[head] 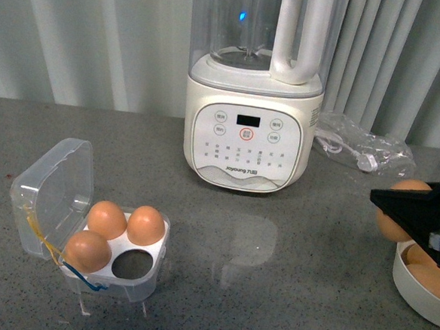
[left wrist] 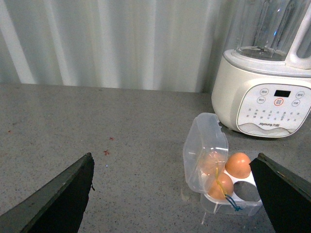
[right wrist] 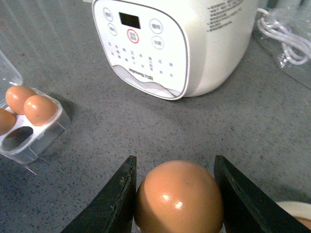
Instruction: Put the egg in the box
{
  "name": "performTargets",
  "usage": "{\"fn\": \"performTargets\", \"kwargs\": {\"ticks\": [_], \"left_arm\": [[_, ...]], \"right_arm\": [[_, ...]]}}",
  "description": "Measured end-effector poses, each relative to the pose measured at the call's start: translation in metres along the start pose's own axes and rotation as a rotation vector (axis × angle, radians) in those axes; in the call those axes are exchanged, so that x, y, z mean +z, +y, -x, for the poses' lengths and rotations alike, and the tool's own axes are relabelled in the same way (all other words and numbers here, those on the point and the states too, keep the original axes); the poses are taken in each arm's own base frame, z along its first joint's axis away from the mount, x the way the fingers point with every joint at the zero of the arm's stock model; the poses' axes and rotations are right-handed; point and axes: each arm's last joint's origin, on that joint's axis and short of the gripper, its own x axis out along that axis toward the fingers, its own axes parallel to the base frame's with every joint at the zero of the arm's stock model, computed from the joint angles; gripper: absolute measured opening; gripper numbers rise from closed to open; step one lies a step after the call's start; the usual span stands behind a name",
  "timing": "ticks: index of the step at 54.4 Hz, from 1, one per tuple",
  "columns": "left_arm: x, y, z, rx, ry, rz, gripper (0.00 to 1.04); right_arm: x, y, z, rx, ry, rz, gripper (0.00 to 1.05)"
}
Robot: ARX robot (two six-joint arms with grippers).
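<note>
**Grey counter, one hollow left to fill**

Grey speckled counter [head: 288, 275], backed by a pale curtain [head: 78, 34], carries everything shown. A cream blender [head: 251, 129] stands at the back, clear of the path between my two work sites. To the left sits the box [head: 52, 187], with its lid tipped open and back so that the hollows can be reached from above. Three brown eggs fill it, and the front-right hollow [head: 131, 263] is empty. At the far right a white bowl [head: 415, 288] holds spare eggs.

My left pincer [left wrist: 173, 158] hangs wide and empty beside the box, probably to keep out of the way. My right pincer [right wrist: 175, 170] is closed on the egg [right wrist: 179, 199]. One finger presses each flank, so the shell is gripped across its width. The egg is just above the bowl and well apart from the box. I judge that it must next be carried leftward in front of the blender.
</note>
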Motion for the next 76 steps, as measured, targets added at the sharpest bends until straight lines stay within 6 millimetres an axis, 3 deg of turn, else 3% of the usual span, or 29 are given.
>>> {"fn": "performTargets", "kwargs": {"ticks": [42,76], "left_arm": [[0.0,0.0,0.0,0.0,0.0,0.0,0.98],[0.0,0.0,0.0,0.0,0.0,0.0,0.98]], "right_arm": [[-0.003,0.091,-0.093,0.278,0.075,-0.073,0.41],[-0.017,0.138,-0.134,0.35,0.11,-0.118,0.41]]}}
